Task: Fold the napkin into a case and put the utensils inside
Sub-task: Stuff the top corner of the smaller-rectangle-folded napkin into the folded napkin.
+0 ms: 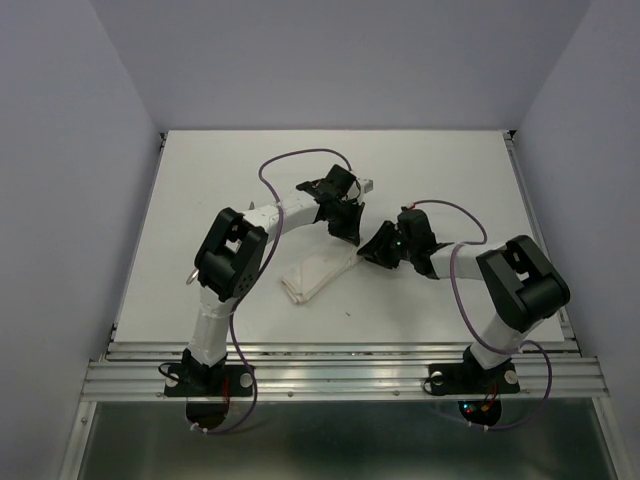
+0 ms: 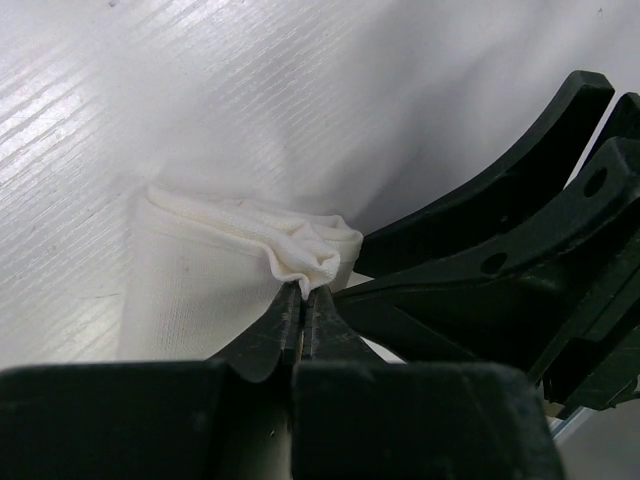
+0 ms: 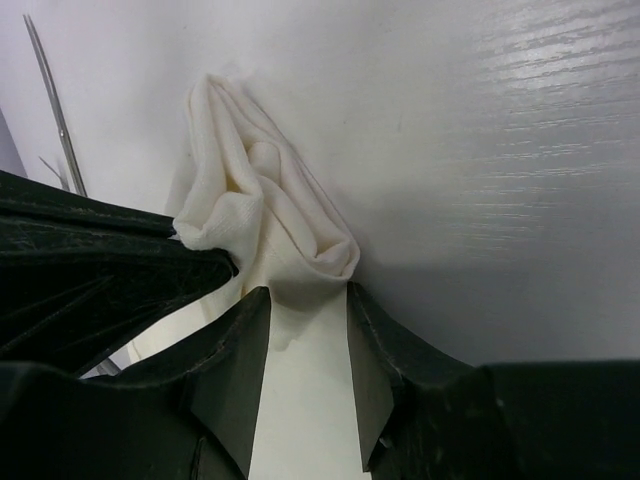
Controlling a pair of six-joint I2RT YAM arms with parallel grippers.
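- The napkin [image 1: 315, 275] lies on the white tabletop [image 1: 450, 180] as a narrow folded strip. One end is bunched into soft creases, and both tools meet at that end.
- The left tool [image 2: 305, 292] is closed on the napkin. Its two fingertips are pressed together with a pinch of the crumpled end caught between them.
- In the left wrist view the napkin's flat, layered part spreads away from that pinch across the tabletop, and the rumpled folds stand up just ahead of the fingertips.
- The right tool [image 3: 300, 295] has its jaws apart. Its two fingers [image 3: 232, 370] stand on either side of the strip, and the bunched end sits right at their tips.
- The cloth touches both of the right tool's tips, but the pictures do not show any firm squeeze.
- The two tools are just beside each other at the bunched end. The right tool's dark fingers cross the right side of the left wrist view, and the left tool's dark body fills the left side of the right wrist view.
- From above, the rest of the napkin trails from the tools toward the left arm's base, resting flat.
- A thin silvery metal piece [image 3: 50, 100] lies on the tabletop beside the napkin. Too little of it shows to tell what it is.
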